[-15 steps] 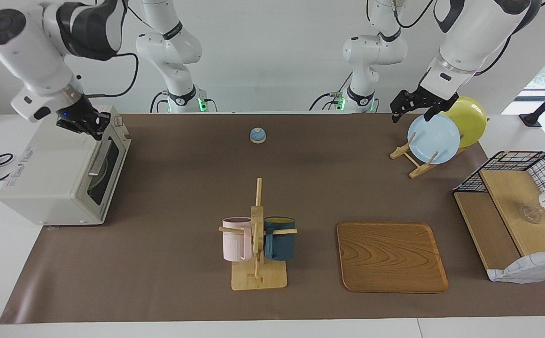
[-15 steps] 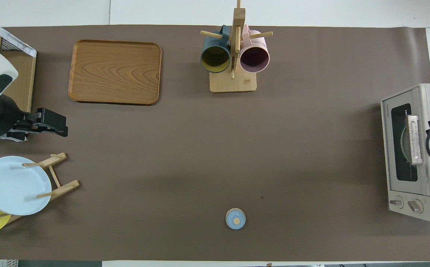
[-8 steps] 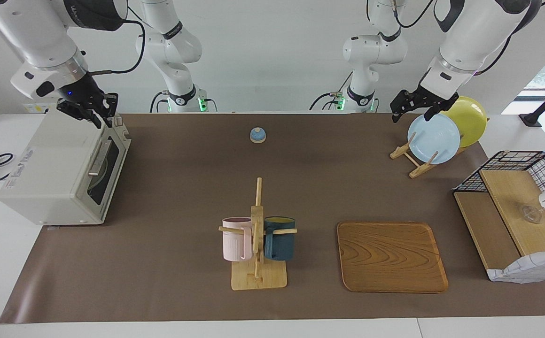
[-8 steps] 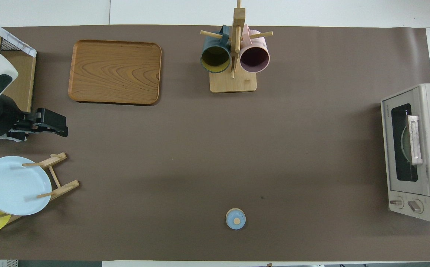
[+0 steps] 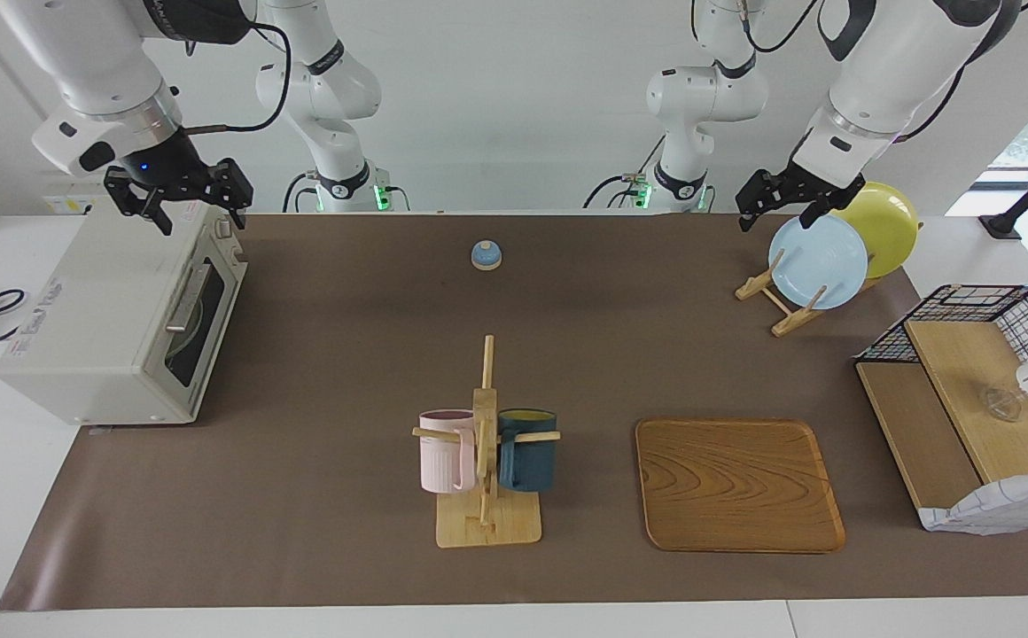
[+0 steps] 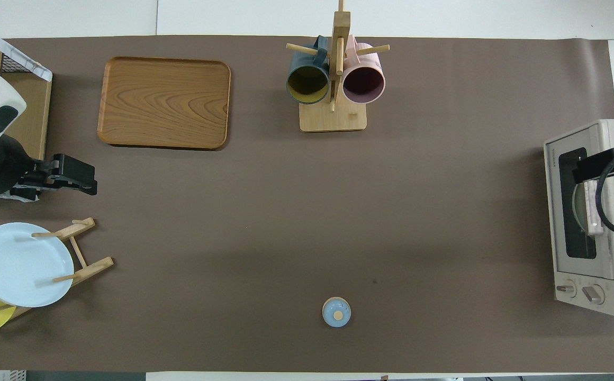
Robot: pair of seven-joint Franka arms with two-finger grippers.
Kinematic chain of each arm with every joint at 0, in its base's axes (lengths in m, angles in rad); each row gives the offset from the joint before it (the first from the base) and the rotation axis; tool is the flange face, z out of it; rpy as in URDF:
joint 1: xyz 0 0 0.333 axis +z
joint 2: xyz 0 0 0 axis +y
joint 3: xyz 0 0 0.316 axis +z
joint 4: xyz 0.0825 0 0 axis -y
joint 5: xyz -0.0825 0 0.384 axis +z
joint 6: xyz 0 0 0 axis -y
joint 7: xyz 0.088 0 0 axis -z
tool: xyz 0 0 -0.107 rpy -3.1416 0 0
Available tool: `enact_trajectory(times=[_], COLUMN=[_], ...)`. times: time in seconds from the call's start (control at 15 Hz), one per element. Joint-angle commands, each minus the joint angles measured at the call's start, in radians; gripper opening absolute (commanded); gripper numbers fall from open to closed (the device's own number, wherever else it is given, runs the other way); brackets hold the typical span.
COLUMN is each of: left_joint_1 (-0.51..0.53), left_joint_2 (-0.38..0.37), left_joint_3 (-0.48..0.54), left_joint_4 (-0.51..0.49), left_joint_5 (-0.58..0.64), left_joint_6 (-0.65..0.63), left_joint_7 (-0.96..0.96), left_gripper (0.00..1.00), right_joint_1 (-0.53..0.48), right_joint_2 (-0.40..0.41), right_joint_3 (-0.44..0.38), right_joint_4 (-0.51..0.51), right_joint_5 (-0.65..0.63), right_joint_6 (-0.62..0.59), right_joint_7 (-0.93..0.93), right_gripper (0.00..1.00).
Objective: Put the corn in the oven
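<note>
At the right arm's end of the table sits the oven (image 5: 115,323), door closed, long side running toward and away from the robots. No corn shows anywhere; through the dark glass only a pale round shape is visible, so whether the cob lies inside cannot be told. Above the oven's top hangs the right gripper (image 5: 188,202), fingers spread and empty, the nearer arm to the door handle (image 5: 182,301). High beside the plate rack (image 5: 784,297), holding a blue plate (image 5: 818,262) and a yellow plate (image 5: 884,226), waits the left gripper (image 5: 775,206), fingers apart.
</note>
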State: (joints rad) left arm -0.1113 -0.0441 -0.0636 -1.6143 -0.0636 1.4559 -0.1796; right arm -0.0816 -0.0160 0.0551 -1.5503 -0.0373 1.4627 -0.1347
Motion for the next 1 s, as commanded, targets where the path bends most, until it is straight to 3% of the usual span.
enact_trajectory(times=[0.0,0.93], left_joint_1=[0.013,0.012], left_joint_2=[-0.014,-0.014], left_joint_3=[-0.01,-0.01], left_joint_4=[-0.007,-0.007], left_joint_5=[0.018,0.018], left_joint_6=[0.001,0.001], left_joint_7=[0.008,0.008], left_gripper=[1.0,1.0], right_joint_1=[-0.013,0.1], right_joint_2=[0.025,0.027], right_joint_3=[0.002,-0.095], right_joint_4=[0.036,0.036], right_joint_5=[0.016,0.013], right_joint_6=[-0.018,-0.01], right_joint_7=[0.017,0.02], right_gripper=[1.0,1.0])
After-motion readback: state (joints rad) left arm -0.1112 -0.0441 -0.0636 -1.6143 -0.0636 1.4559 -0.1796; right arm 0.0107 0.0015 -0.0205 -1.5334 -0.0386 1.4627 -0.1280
